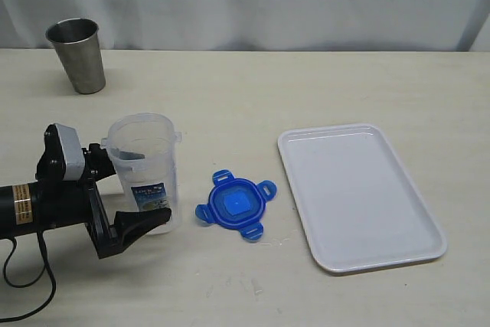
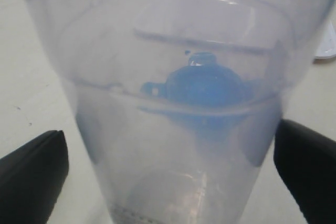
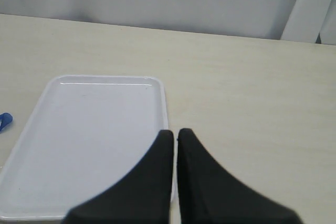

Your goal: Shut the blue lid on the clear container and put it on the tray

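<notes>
One container [image 1: 144, 160] stands near left between the left gripper's [image 1: 145, 187] wide-spread jaws; whether they touch it is unclear. One lid [image 1: 236, 204] lies just right of it, one tray [image 1: 360, 197] farther right, and one steel cup [image 1: 76, 55] far left. The right gripper's [image 3: 175, 137] jaws are pressed together, empty.

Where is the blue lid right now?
In the exterior view the blue lid lies flat on the table, a little left of the middle, between the clear container and the white tray, nearer the container.
</notes>
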You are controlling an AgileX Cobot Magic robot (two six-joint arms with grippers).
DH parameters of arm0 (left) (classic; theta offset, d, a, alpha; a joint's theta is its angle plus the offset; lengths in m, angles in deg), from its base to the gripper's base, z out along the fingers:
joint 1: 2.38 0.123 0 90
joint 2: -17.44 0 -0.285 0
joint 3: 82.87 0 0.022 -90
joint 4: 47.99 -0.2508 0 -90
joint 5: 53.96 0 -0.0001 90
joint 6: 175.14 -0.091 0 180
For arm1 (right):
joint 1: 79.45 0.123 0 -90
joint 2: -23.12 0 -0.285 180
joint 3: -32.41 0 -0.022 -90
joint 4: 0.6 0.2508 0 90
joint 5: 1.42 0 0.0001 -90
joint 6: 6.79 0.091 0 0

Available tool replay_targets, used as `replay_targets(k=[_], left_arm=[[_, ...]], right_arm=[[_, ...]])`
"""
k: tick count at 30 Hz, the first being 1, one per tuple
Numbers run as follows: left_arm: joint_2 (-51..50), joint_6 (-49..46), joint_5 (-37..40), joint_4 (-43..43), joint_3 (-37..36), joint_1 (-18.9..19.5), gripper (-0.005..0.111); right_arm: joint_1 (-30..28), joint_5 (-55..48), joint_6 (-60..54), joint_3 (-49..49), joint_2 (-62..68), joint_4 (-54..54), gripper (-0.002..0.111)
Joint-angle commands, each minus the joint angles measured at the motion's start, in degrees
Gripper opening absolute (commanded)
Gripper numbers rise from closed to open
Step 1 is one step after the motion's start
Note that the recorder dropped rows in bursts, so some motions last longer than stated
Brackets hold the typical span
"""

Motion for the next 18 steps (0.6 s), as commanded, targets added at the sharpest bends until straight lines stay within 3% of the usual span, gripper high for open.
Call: replay_targets(k=[1,7,9,15,18], left_arm=[[-0.12,-0.21,-0.37,0.56,-0.02,0.13,0.105],[-0.12,-0.21,-0.37,0.56,-0.02,0.13,0.105],[-0.12,-0.21,-0.37,0.56,-0.02,0.13,0.105],[-0.12,-0.21,-0.37,0.56,-0.02,0.13,0.105],[-0.12,-0.21,-0.37,0.56,-0.02,0.13,0.105]], right_arm=[[-0.38,0.13,-0.59,-0.19,-0.24,-1.23,0.004],[-0.38,0.51,-0.73,-0.19,-0.24,-1.42,0.004],[-0.38,2.77,-2.2,-0.19,-0.24,-7.22,0.004],[-0.38,21.38,-2.26,-0.19,-0.24,-10.14,0.004],[-0.38,41.85,-1.01,-0.19,-0.24,-10.14,0.004]])
